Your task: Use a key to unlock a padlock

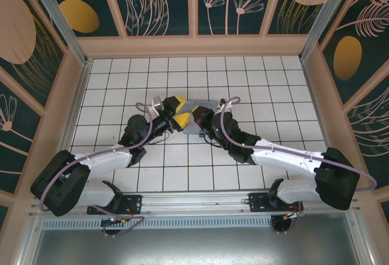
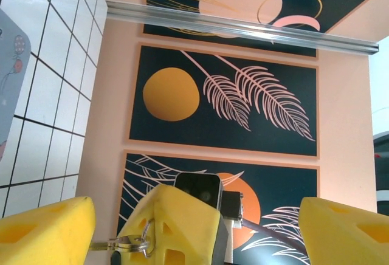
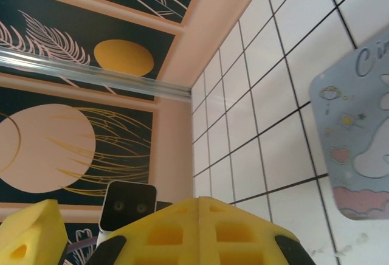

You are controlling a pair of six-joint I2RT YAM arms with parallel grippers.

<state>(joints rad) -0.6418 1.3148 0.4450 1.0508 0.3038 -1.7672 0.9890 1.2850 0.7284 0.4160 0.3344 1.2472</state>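
While closed, right gripper (image 3: 199,211) near tin (image 3: 358,155)

From above, the pale blue tin (image 1: 209,103) lies largely beneath both pincers, with its far part and near left part showing. Whatever the right pincer (image 1: 195,117) pinches is too small to make out there. From the left wrist, the key (image 2: 101,247) is a thin stub poking out of the right pincer's closed pads (image 2: 176,228) beside its ring (image 2: 138,241). The rest of it is buried between the pads. The bottom edge cuts off those pads and the left pincer's fingers (image 2: 45,231). The tin is cropped by the left edge there. In the right wrist view it is cropped by the right edge, beyond that pincer's tip.
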